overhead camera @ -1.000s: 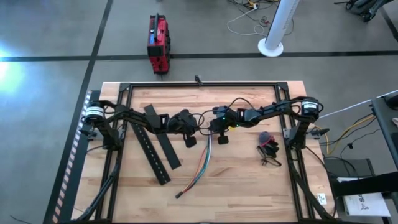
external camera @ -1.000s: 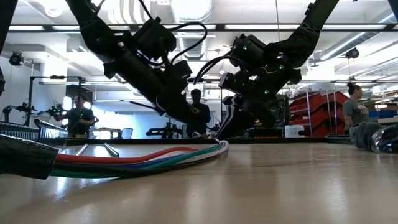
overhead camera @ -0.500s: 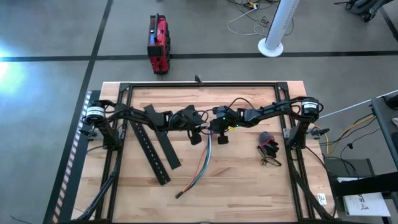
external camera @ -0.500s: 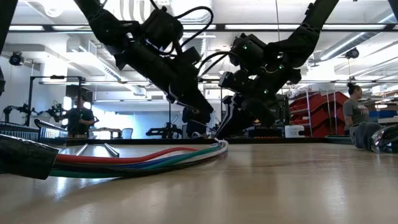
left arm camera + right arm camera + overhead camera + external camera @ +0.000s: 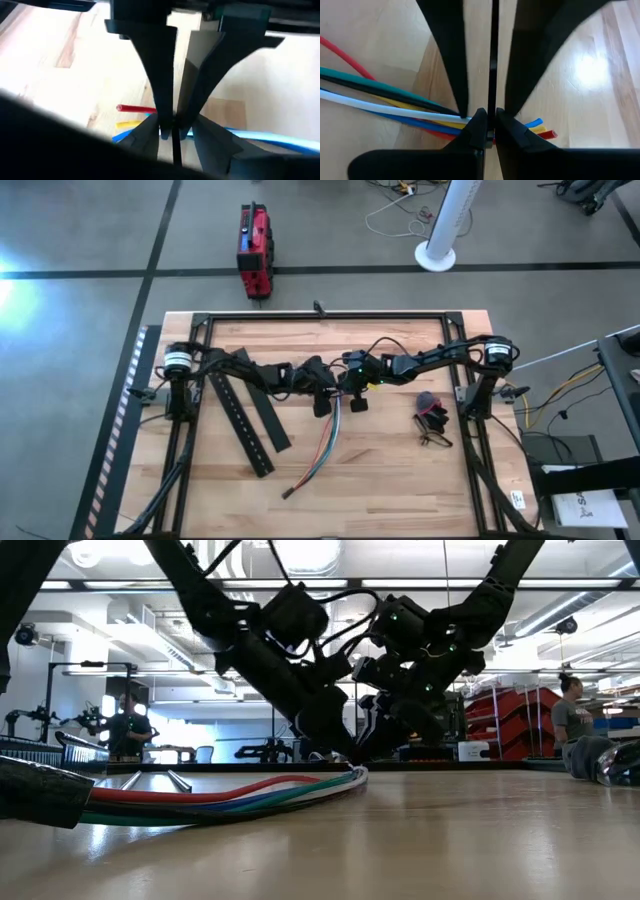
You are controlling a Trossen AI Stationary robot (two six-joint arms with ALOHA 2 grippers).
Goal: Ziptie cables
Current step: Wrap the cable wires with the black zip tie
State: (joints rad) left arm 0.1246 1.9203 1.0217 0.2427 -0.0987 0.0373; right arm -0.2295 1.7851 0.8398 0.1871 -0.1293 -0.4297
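At table centre, right gripper [image 5: 345, 393] clamped on a black zip tie [image 5: 493, 65] at the cables' [image 5: 325, 445] upper end; left gripper [image 5: 322, 392] narrowly parted just beside it.

The cables [image 5: 324, 448] are laid flat on the wooden table [image 5: 400, 480] as one loose bundle of thin wires: red, green, blue, white, yellow. One end is gathered in a black sleeve near the table's front edge. The other end is found up by the table's middle, where a thin black strip is seen across the bundle.
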